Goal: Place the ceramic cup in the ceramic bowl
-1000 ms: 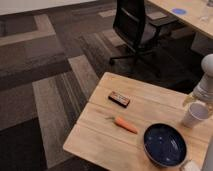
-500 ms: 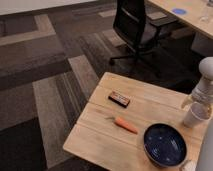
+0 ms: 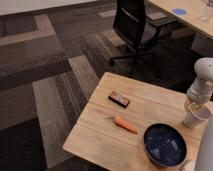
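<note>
The ceramic cup (image 3: 196, 118), small and white, stands upright on the wooden table (image 3: 150, 100) near its right edge. My gripper (image 3: 192, 106) comes down from the white arm (image 3: 202, 82) straight onto the cup's rim and is shut on it. The ceramic bowl (image 3: 165, 145), wide and dark navy, sits on the table to the front left of the cup, a short gap away, with nothing inside it.
An orange carrot (image 3: 126, 125) lies left of the bowl and a dark flat bar (image 3: 119, 99) lies behind it. A small greyish-white object (image 3: 188, 165) sits at the bowl's front right. A black office chair (image 3: 137, 27) stands behind the table, on striped carpet.
The gripper has come down a little onto the cup and shut on its rim. The cup, bowl, carrot and bar stay where they were.
</note>
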`<state>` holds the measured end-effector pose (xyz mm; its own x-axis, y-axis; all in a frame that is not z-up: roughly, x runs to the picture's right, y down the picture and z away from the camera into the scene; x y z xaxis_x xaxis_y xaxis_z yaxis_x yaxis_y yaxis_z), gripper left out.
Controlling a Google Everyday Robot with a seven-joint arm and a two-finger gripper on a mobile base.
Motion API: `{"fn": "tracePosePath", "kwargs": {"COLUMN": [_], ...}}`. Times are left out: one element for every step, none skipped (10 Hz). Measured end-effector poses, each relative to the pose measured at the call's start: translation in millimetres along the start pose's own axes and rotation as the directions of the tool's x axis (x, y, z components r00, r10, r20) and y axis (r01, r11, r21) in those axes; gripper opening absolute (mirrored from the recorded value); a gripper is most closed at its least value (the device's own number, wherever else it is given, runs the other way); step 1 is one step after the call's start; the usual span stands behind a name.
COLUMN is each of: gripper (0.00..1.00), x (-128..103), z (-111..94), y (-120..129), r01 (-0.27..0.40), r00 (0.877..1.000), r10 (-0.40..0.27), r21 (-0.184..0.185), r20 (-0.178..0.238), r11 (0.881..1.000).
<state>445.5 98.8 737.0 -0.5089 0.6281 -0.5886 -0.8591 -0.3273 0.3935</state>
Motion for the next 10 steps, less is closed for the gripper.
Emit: {"fn": "tracePosePath", "kwargs": {"gripper": [0.00,0.00,0.00,0.00,0.00,0.00,0.00,0.00,0.00,0.00], "x": [-3,-6,-6,-3,10,37,56,77,103,116], "z": [-7,-26,-30,-46,-64,-80,-87,-92,-97,-99], "y": [4,17,20,30,45,67,77,85,86,85], "r01": [0.022,0.083,0.097,0.152,0.228,0.356,0.441,0.525,0.602,0.635], "r00": [0.999,0.994,0.992,0.981,0.963,0.923,0.887,0.842,0.793,0.770], "r10": [-0.022,-0.084,-0.098,-0.156,-0.233,-0.357,-0.440,-0.524,-0.600,-0.633], "r21": [0.007,0.019,0.021,0.040,0.051,0.033,0.026,0.024,0.016,0.009], "r20": [0.024,0.070,0.080,0.115,0.138,0.141,0.139,0.132,0.101,0.081], "r11": [1.000,0.996,0.995,0.987,0.972,0.934,0.897,0.850,0.798,0.773]}}
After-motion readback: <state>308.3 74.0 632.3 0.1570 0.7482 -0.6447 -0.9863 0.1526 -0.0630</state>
